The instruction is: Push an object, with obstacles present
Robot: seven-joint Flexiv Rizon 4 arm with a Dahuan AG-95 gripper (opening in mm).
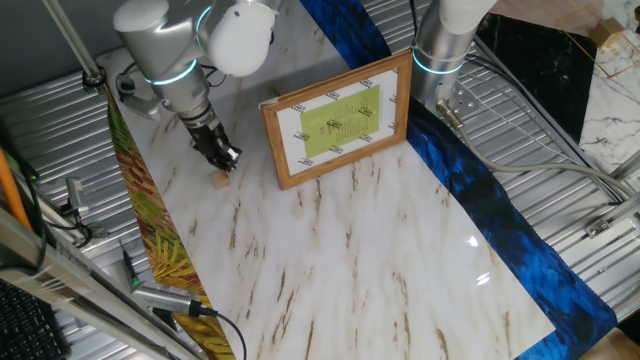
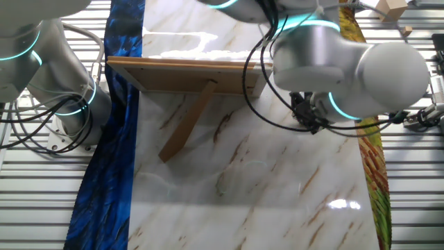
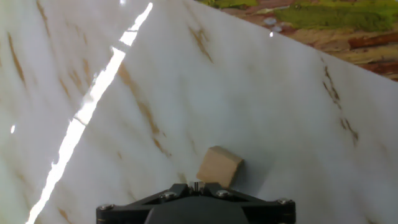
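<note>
Poised with black gripper (image 1: 224,160), jaws' state unclear, touching tiny tan wooden block (image 3: 219,167); next, pushing clear of brown-framed picture (image 1: 338,119) at two o'clock.

block (image 1: 221,180) on table (image 1: 380,260), left of standing frame (image 1: 338,120).

Tiny tan block (image 1: 221,180) on marble, well apart from upright brown picture frame (image 1: 338,118)

Upright picture frame (image 1: 338,120) right of the claw (image 1: 222,160); open marble tabletop (image 1: 350,260) in front
</note>
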